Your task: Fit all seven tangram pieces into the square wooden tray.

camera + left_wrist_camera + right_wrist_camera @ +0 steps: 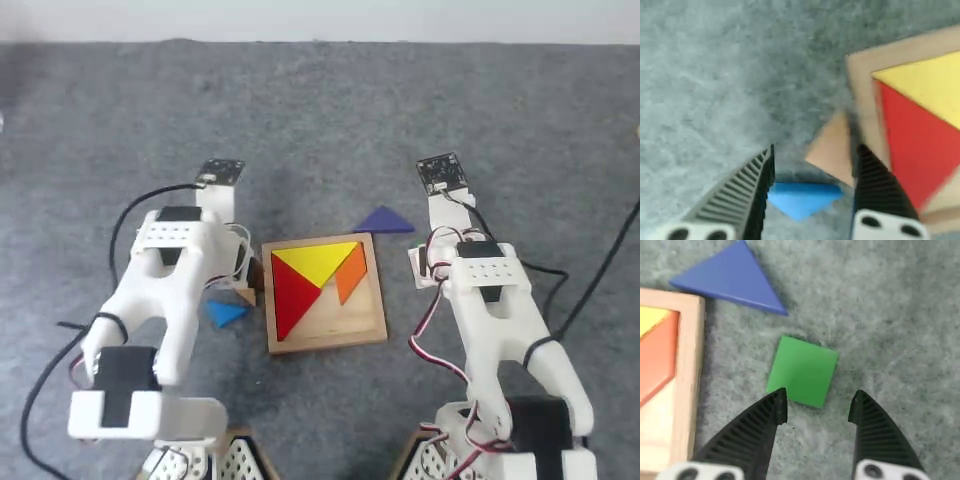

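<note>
The right gripper (819, 401) is hanging partly open. The green square wooden piece (802, 371) is lying flat just ahead of its black ribbed fingers (765, 425), slightly askew to them and (being square) offering no long axis. It is resting on the grey felt tabletop (320, 120), beside the right edge of the square wooden tray (690, 365). The dark blue wooden triangle (732, 277) is sitting beyond, near the tray's far right corner. The left gripper (815, 154) is partly open too, bracketing the light blue triangle (802, 197) and a tan wooden piece (832, 155) just beside the tray's left edge. No lettering is showing legibly. Judging by position, the right arm is standing nearer the green square.
</note>
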